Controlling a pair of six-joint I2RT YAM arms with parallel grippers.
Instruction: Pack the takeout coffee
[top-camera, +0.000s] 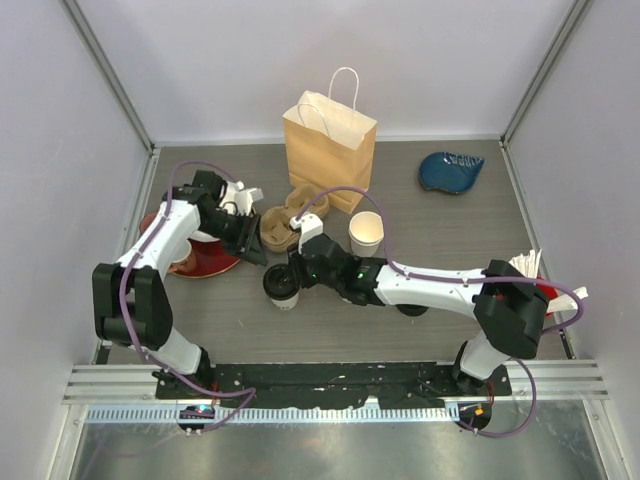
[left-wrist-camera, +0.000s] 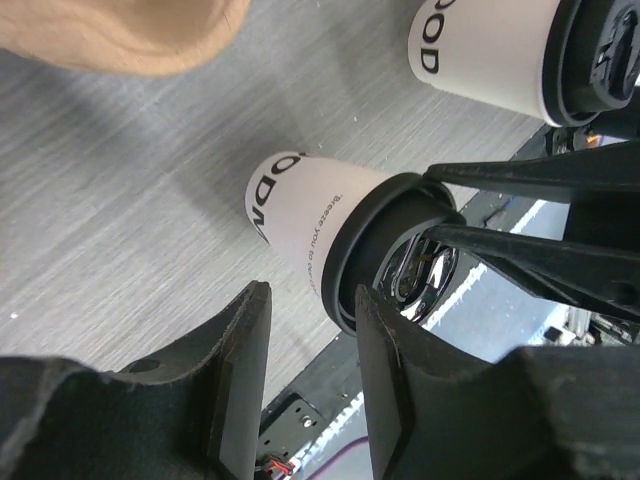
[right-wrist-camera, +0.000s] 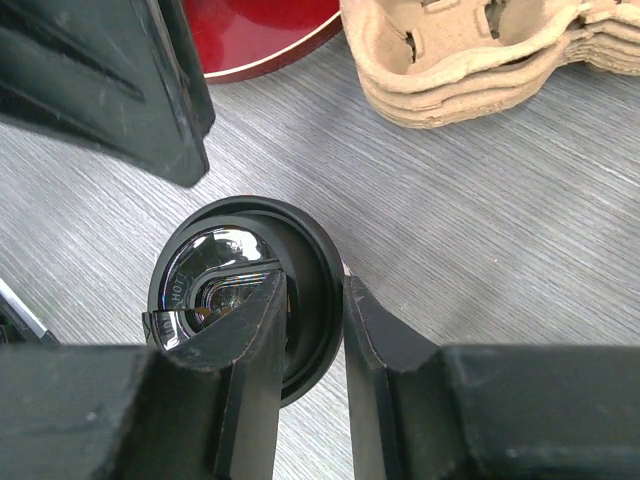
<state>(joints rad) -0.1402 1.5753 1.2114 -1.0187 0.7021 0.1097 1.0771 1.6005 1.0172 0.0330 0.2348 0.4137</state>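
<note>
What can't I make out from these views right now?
Paper bag interior: top view, its own walls hide it.
Right claw grip on the lidded cup: right wrist view, fingers cover the rim contact.
Second cup top: left wrist view, cut by the edge.

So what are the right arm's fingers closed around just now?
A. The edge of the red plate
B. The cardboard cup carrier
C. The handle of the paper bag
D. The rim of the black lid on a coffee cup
D: in the right wrist view, the right gripper has one finger over the black lid and the other just outside its rim, atop the white cup.
</note>
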